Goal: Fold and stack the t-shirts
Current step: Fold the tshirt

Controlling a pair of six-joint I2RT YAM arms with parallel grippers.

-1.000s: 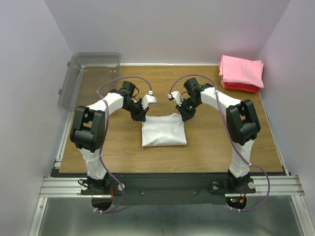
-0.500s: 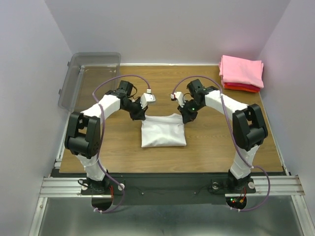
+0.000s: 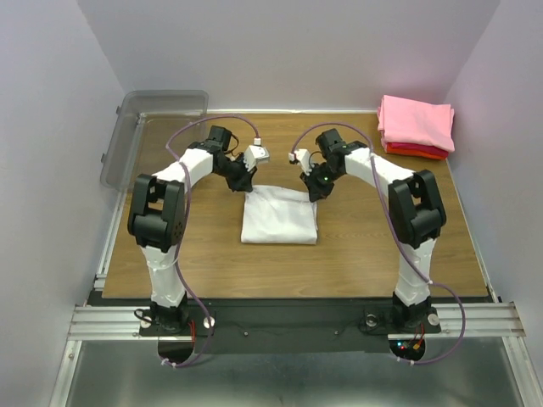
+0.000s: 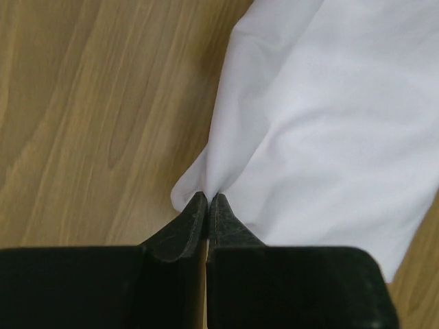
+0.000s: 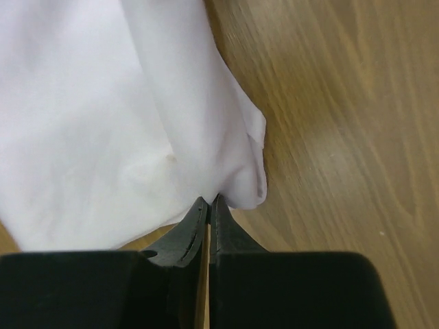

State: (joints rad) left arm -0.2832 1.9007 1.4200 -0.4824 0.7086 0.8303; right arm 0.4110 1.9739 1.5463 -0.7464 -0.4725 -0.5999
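The white t-shirt (image 3: 278, 215) lies folded into a rough rectangle mid-table. My left gripper (image 3: 247, 181) is shut on its far left corner; the pinched white cloth (image 4: 302, 123) rises from the left gripper's tips (image 4: 208, 199). At the far right corner my right gripper (image 3: 315, 190) is shut on the shirt too, with the cloth (image 5: 103, 123) bunched above the right gripper's tips (image 5: 208, 201). The pink t-shirt (image 3: 416, 121) lies folded on top of the red t-shirt (image 3: 414, 151) at the far right corner of the table.
A clear grey plastic bin (image 3: 131, 134) leans at the far left edge of the wooden table (image 3: 373, 246). Grey walls close the table in on three sides. Both arms arch over the table's middle from the near edge.
Both grippers have drawn the far edge of the white t-shirt away from the bases. The shirt has slid that way and lies about as wide as before.
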